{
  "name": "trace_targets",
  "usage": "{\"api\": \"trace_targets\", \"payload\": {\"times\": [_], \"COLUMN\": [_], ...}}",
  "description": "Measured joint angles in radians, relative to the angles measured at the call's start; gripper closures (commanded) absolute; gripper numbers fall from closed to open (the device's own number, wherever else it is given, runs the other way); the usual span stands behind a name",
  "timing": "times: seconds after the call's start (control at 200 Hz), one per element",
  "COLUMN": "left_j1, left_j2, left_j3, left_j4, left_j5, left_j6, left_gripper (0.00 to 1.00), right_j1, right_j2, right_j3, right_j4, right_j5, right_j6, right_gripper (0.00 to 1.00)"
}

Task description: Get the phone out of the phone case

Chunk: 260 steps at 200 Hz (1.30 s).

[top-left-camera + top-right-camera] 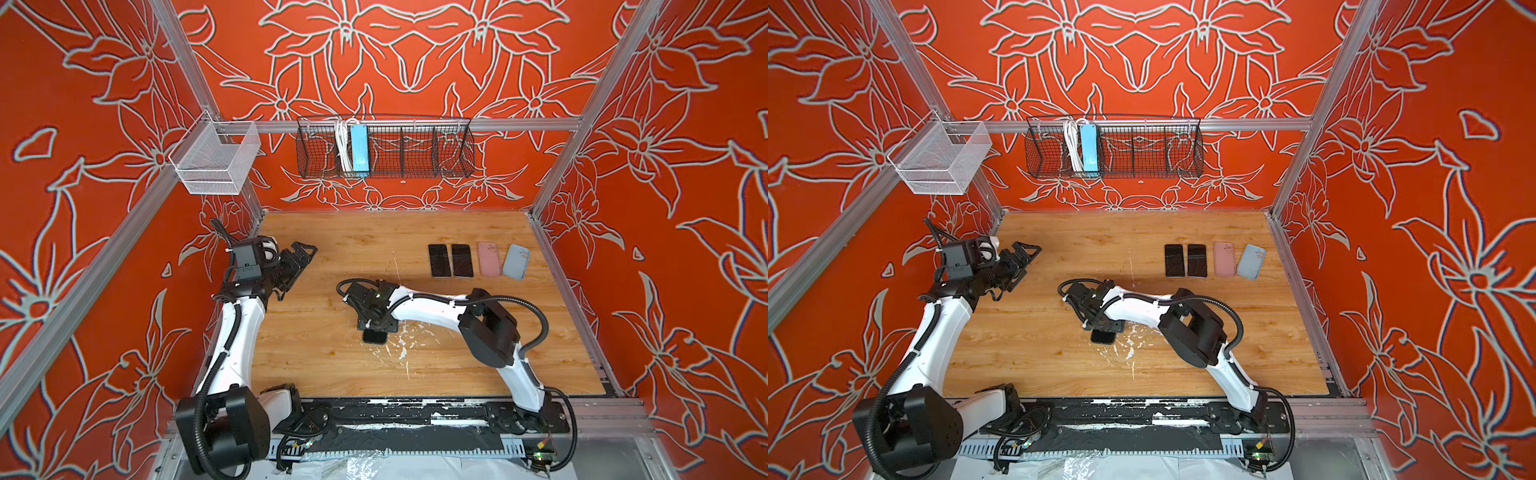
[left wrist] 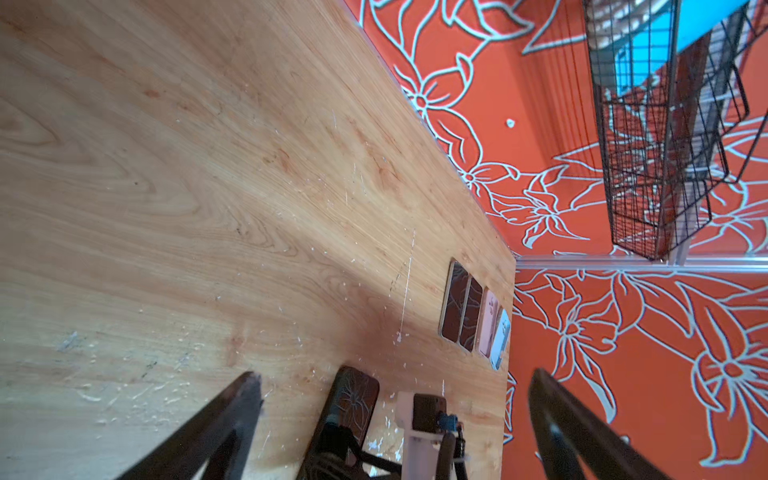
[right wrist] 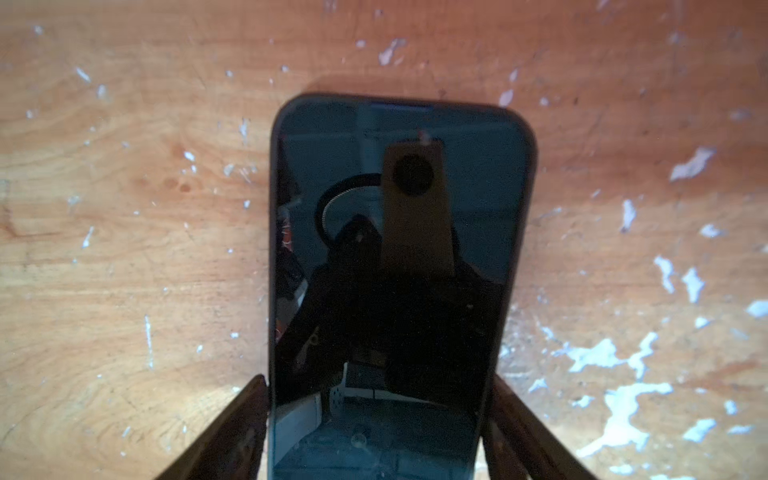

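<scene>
Right gripper (image 3: 376, 380) clamps the phone case (image 3: 273, 249) sides, left gripper (image 2: 395, 374) gapes well left of it; that squeeze may pin the phone (image 3: 395, 270) inside, lifting both

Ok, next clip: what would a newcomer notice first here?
The right gripper pinches a dark cased phone, screen-up, mid-table. Far right on the table lie two black phones, a pink case and a blue case; the left gripper hangs open at the left edge.
</scene>
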Motion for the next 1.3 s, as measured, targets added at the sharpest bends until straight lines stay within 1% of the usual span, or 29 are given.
{"api": "trace_targets", "payload": {"times": [0.11, 0.245, 0.325, 0.385, 0.405, 0.46, 0.505, 0.585, 0.681, 0.796, 0.911, 1.181, 1.301], "left_j1": [-0.068, -0.180, -0.230, -0.243, -0.245, -0.245, -0.245, -0.245, -0.245, -0.240, -0.219, -0.080, -0.048], "left_j2": [-0.026, -0.029, -0.016, -0.007, -0.005, -0.006, -0.011, -0.022, -0.025, -0.024, -0.018, -0.017, -0.017], "left_j3": [-0.035, -0.106, -0.142, -0.160, -0.164, -0.169, -0.169, -0.155, -0.117, -0.088, -0.085, -0.087, -0.087], "left_j4": [0.002, 0.018, 0.021, 0.023, 0.023, 0.023, 0.025, 0.019, 0.011, 0.010, 0.007, 0.006, 0.007], "left_j5": [0.009, 0.000, -0.006, -0.012, -0.015, -0.032, -0.050, -0.079, -0.109, -0.127, -0.130, -0.102, -0.085], "left_j6": [0.000, -0.002, -0.005, -0.006, -0.008, -0.008, -0.008, -0.002, 0.013, 0.020, 0.022, 0.011, 0.010], "left_gripper": [0.03, 0.03, 0.03, 0.03, 0.03, 0.03, 0.03, 0.03, 0.03, 0.03, 0.03, 0.03, 0.03], "right_j1": [-0.034, -0.077, -0.099, -0.107, -0.107, -0.106, -0.104, -0.098, -0.086, -0.056, -0.025, 0.008, 0.009], "right_j2": [-0.045, -0.095, -0.111, -0.113, -0.113, -0.113, -0.113, -0.113, -0.113, -0.105, -0.087, -0.020, 0.011], "right_j3": [-0.036, -0.097, -0.114, -0.115, -0.115, -0.115, -0.115, -0.115, -0.114, -0.080, -0.033, 0.015, 0.034], "right_j4": [0.024, 0.070, 0.077, 0.082, 0.084, 0.085, 0.083, 0.076, 0.058, 0.013, 0.003, -0.029, -0.053], "right_j5": [0.006, 0.006, 0.006, 0.006, 0.006, 0.002, -0.001, -0.008, -0.010, -0.012, -0.016, -0.024, -0.022], "right_j6": [-0.058, -0.111, -0.133, -0.150, -0.159, -0.161, -0.172, -0.156, -0.134, -0.108, -0.087, -0.056, -0.042], "right_gripper": [0.65, 0.65, 0.57, 0.52, 0.49, 0.35, 0.29, 0.20, 0.16, 0.15, 0.14, 0.15, 0.16]}}
